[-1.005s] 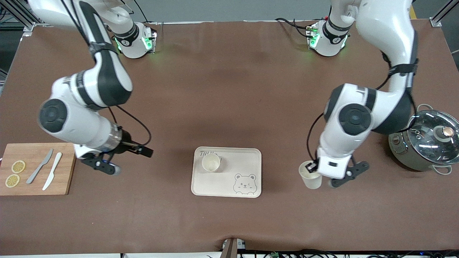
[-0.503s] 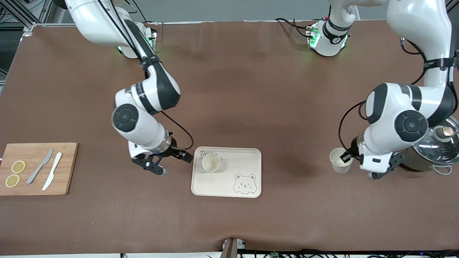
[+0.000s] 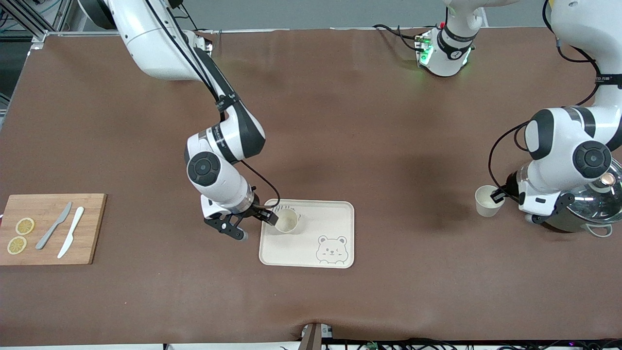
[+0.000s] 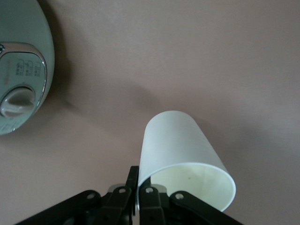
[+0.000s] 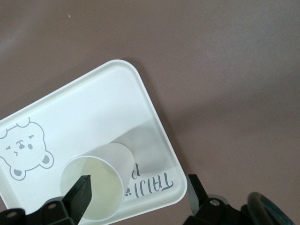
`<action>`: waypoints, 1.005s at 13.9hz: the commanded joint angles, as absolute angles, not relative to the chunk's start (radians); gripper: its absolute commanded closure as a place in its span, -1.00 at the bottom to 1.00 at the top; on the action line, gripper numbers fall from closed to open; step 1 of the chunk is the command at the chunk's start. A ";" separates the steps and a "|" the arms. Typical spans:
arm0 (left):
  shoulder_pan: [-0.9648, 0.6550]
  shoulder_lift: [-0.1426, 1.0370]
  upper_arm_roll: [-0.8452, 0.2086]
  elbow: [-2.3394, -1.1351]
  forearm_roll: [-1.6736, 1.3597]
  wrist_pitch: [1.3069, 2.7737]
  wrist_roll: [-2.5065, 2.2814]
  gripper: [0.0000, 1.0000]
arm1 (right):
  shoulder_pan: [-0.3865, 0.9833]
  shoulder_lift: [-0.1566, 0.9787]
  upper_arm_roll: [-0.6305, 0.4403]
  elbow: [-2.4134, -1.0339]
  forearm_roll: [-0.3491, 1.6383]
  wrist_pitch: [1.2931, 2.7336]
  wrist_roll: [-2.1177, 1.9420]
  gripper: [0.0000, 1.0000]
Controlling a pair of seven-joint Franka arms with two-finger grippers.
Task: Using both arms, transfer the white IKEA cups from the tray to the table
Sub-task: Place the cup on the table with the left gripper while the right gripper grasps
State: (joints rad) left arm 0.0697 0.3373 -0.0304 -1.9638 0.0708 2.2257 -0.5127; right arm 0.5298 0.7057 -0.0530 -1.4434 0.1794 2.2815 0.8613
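Since a second ago your right gripper (image 3: 257, 225) has swung from beside the wooden board (image 3: 48, 228) to the tray (image 3: 335, 214), jaws spread, fingers still above the smooth tapered cup (image 3: 286, 221) standing on that tray's corner. Your left gripper (image 3: 495, 196) has carried the other white cup (image 3: 487, 201) away from the tray toward the glass-lidded pot (image 3: 590, 209), pinching its rim above the brown table (image 3: 340, 121).
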 commanded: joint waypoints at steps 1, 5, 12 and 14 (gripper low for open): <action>0.074 0.296 -0.061 -2.086 0.043 2.324 -0.477 1.00 | 0.555 0.755 -0.061 -1.399 0.196 2.310 0.910 -0.51; 0.072 0.324 -0.147 -2.083 -0.076 2.316 -0.488 1.00 | 0.580 0.778 -0.061 -1.382 0.196 2.332 0.983 -0.16; 0.075 0.391 -0.163 -2.042 -0.121 2.293 -0.476 0.54 | 0.612 0.813 -0.063 -1.370 0.195 2.332 0.997 1.00; 0.075 0.391 -0.163 -2.019 -0.121 2.292 -0.476 -0.67 | 0.603 0.810 -0.063 -1.355 0.195 2.323 0.994 1.00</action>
